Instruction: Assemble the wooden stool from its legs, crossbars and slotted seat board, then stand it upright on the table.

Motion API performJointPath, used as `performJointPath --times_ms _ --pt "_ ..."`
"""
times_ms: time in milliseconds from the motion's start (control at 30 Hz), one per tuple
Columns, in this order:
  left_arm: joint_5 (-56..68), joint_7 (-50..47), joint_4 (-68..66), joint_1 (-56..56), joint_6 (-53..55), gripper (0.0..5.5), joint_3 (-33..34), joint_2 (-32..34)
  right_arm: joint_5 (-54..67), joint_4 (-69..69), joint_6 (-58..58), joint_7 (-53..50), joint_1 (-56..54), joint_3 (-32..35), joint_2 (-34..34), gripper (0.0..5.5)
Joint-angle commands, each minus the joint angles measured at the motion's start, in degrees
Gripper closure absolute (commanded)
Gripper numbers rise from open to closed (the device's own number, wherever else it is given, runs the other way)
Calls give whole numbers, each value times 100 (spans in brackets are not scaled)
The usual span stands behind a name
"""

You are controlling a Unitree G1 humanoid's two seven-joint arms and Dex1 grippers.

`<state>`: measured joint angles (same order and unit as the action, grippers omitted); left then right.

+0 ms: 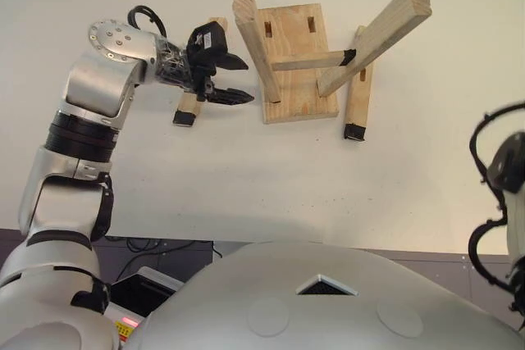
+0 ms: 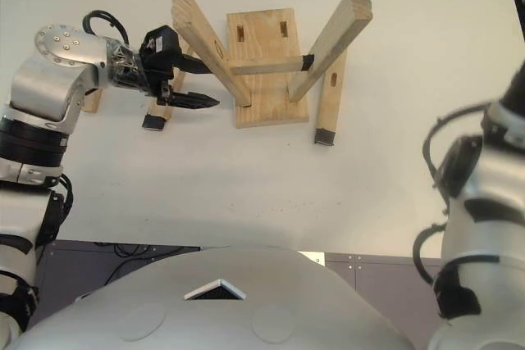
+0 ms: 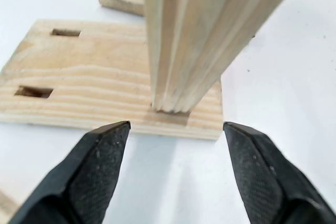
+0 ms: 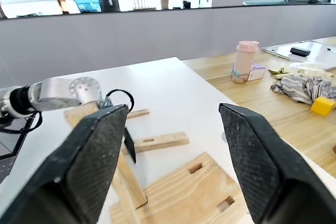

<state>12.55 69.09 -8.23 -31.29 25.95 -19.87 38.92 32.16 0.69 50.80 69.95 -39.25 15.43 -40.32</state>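
A broad white table (image 1: pixel 246 178) carries all the parts. On it, near the far edge, the pale pine slotted seat board (image 1: pixel 308 97) lies flat with its underside up.

Two thick square pine legs are already seated in its near end. The left-hand leg (image 1: pixel 253 38) and the right-hand leg (image 1: pixel 385 26) splay up and apart, and a thin pine crossbar (image 1: pixel 303 61) joins them. The two slots at the far end (image 1: pixel 312 24) are still open.

Two more black-tipped pine legs lie flat, their long axes running away from the robot. One (image 1: pixel 357 108) lies just beside the board's right edge. The other (image 1: pixel 187 111) is left of the board, partly under the left wrist.

The left gripper (image 1: pixel 246 79) hovers low just left of the board, its black fingers (image 3: pixel 100 156) spread wide and holding nothing. In the left wrist view the foot of the left-hand leg stands straight ahead, centred in the gap but not yet between the fingers.

The right gripper (image 4: pixel 173 107) is raised well off to the right, its fingers also spread and empty.

The left arm is plainly nearer. A short push forward would likely bring its fingers around that leg's base. The loose leg under the wrist would call for drawing back and reaching down.
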Motion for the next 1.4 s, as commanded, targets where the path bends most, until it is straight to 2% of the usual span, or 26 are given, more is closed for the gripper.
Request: performJointPath --times_ms 33,133,200,300,433,567,733,1000,1167,1300,1400 --pt "-439 -890 -791 -251 -83 225 312 -157 226 -749 -346 656 1696 121 -547 231" --pt "-603 -1955 -1781 -517 -536 225 663 -830 102 -1238 -445 367 2211 -389 -423 231" --pt "-485 -2231 -2256 -640 -988 225 888 -1303 175 -1519 -432 182 2361 -676 -283 231" --pt "43 -1879 -2280 -498 -1143 225 1134 -1898 143 -1786 -529 -103 2584 -1252 36 231" --pt "826 -962 -860 303 -492 225 934 -2046 -707 -1254 -1116 -928 2470 -1878 339 231" --pt "824 -888 43 897 -170 225 689 -1916 -974 -953 -1378 -1065 2456 -1936 221 231" --pt "865 -1292 796 1538 61 225 408 -2168 -1569 -302 -1827 -1586 2217 -2088 391 231" --pt "504 -2229 829 1568 -37 225 267 -2644 -1914 605 -2139 -2575 1791 -1982 989 231" --pt "130 -2121 801 1534 -258 225 391 -1954 -1793 168 -2037 -2271 2031 -1794 443 231" --pt "-68 -1662 1203 1644 -487 225 400 -1182 -1425 -788 -1869 -1444 2640 -1647 -232 231" --pt "-479 -1838 815 1164 -917 225 657 -800 -1100 -1651 -1835 -752 3300 -1563 -834 231"
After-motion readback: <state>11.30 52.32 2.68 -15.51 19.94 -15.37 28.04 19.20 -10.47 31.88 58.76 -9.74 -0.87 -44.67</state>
